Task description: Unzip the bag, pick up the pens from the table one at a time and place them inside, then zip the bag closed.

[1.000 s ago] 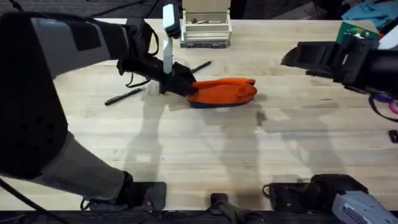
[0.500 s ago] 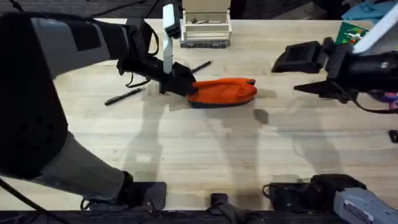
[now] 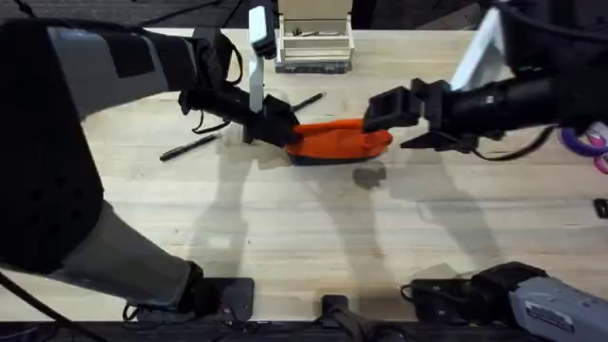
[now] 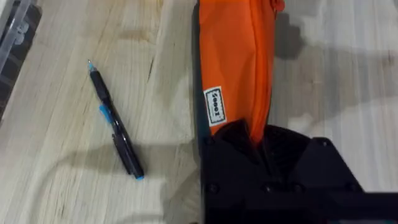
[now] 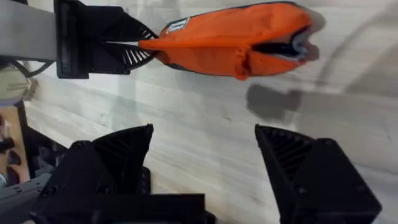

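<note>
One orange bag [image 3: 340, 141], two black pens [image 3: 190, 146] [image 3: 307, 100], and two grippers [image 3: 275, 128] [image 3: 404, 122].

Orange pencil pouch and two black pens on the wooden desk

We see the orange pencil pouch [image 3: 342, 140] lying lengthwise near the desk's [image 3: 313, 237] far middle, its dark navy base down, a small white label near one end, that end pinched in our left claw [image 3: 275, 125]; at the other end there is a dark opening. One black pen [image 3: 190, 147] lies flat to the pouch's left, well apart. A second black pen [image 3: 306, 100], with blue accents, lies slanted just behind the pouch.
</note>
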Tool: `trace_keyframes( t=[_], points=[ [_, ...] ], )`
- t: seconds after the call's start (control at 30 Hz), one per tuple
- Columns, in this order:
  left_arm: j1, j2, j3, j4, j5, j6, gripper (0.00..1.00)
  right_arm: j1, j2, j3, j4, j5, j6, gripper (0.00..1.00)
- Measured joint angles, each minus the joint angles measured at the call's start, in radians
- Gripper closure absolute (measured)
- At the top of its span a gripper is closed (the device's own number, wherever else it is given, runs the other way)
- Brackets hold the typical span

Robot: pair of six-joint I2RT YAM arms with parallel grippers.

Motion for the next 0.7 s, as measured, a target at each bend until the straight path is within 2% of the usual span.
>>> trace_keyframes(
  t=[0.17,0.47,0.7],
  points=[
    [0.0,0.0,0.0,0.0,0.0,0.0,0.958,0.034,0.065,0.0,0.05,0.0,0.042,0.004],
    [0.0,0.0,0.0,0.0,0.0,0.0,0.958,0.037,0.139,0.0,0.087,0.0,0.167,0.004],
    [0.0,0.0,0.0,0.0,0.0,0.0,0.958,0.037,0.198,0.002,0.114,0.006,0.182,0.004]
  ],
)
